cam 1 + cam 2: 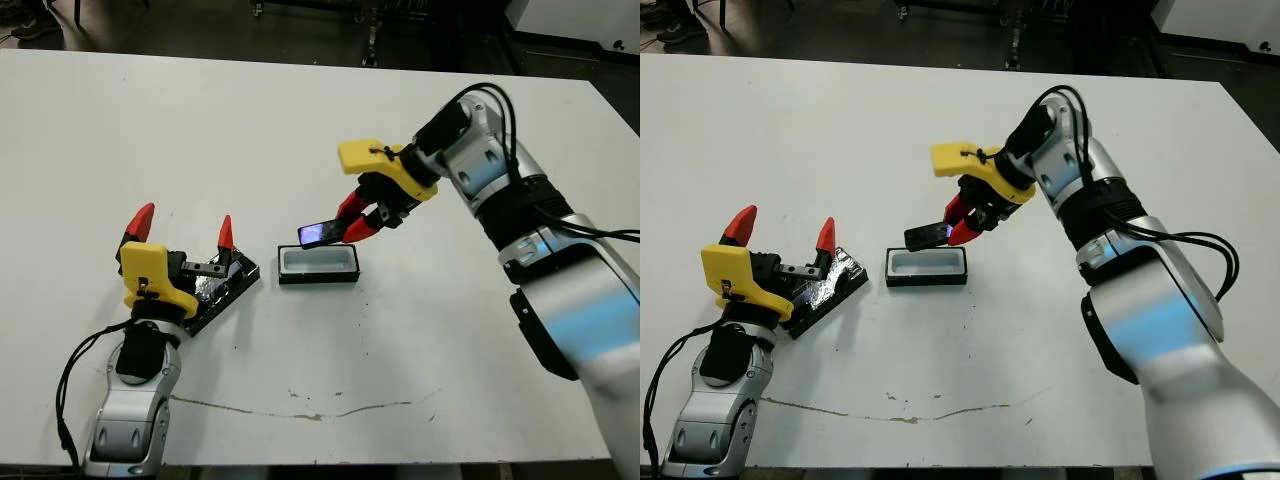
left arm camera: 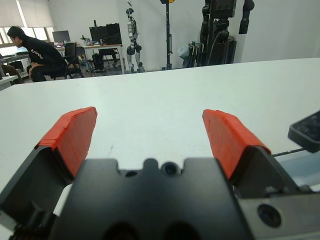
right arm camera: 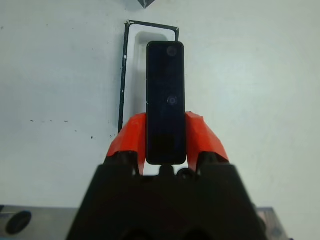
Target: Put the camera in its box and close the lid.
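No readable writing anywhere. Right end effector [image 1: 362,222] grips the camera [image 1: 321,234] just above the box [image 1: 318,265], mid-counter [image 1: 300,120]. Left end effector [image 1: 183,228] gapes empty over the partly hidden lid [image 1: 225,290], just left of the box.

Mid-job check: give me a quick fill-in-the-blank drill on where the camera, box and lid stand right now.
1. The camera is clamped in the ____ gripper.
2. The box sits on the table with nothing ____ it.
3. The left gripper is ____, its fingers spread above the lid.
4. The camera is held just ____ the box.

Missing words: right; inside; open; above
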### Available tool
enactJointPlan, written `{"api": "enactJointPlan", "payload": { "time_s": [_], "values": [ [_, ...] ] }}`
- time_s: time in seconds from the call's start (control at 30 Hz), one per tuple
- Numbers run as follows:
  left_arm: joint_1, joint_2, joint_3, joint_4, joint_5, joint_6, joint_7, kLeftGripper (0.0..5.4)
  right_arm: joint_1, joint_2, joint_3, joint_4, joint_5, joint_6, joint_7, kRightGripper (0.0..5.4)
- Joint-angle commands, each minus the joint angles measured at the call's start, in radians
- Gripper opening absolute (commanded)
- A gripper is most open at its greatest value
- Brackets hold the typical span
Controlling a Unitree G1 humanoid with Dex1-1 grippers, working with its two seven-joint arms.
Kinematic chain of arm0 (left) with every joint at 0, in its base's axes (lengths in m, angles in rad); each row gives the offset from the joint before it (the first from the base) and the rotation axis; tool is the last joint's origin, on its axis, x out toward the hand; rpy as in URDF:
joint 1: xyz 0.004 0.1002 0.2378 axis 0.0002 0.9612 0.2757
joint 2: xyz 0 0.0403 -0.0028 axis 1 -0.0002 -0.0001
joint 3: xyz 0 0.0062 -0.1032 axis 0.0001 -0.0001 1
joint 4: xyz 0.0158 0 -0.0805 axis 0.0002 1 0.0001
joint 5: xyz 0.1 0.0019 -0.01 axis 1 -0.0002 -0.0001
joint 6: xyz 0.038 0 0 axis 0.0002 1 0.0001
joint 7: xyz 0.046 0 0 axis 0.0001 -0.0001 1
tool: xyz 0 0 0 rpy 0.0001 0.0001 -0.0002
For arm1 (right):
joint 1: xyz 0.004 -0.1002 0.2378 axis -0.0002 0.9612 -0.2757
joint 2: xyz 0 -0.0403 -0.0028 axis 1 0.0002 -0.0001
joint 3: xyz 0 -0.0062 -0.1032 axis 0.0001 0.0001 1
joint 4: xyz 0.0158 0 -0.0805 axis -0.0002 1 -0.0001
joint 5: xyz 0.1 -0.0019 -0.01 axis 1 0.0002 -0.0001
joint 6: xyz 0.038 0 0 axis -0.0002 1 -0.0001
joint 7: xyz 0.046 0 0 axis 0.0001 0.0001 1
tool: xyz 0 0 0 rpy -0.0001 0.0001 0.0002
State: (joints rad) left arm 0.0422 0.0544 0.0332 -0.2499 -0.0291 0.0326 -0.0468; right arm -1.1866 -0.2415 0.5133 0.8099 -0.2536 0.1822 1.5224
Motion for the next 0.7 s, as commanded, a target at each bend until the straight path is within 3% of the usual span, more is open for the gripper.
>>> {"api": "enactJointPlan", "payload": {
  "time_s": [0.03,0.27,0.53,0.7],
  "values": [
    [0.014,0.000,0.000,-0.002,0.004,0.012,0.005,5.40,0.019,-0.001,0.009,-0.033,-0.008,0.068,-0.008,1.67],
    [0.016,-0.002,-0.002,-0.007,0.009,0.018,0.011,5.40,0.041,-0.013,0.030,-0.135,-0.003,0.193,0.013,1.67],
    [0.018,-0.010,-0.003,-0.011,0.004,0.024,0.013,5.40,0.062,-0.029,0.042,-0.197,-0.007,0.224,-0.010,1.67],
    [0.018,-0.014,-0.001,-0.012,0.001,0.025,0.009,5.40,0.072,-0.038,0.048,-0.215,-0.008,0.208,-0.021,1.67]
  ]
}}
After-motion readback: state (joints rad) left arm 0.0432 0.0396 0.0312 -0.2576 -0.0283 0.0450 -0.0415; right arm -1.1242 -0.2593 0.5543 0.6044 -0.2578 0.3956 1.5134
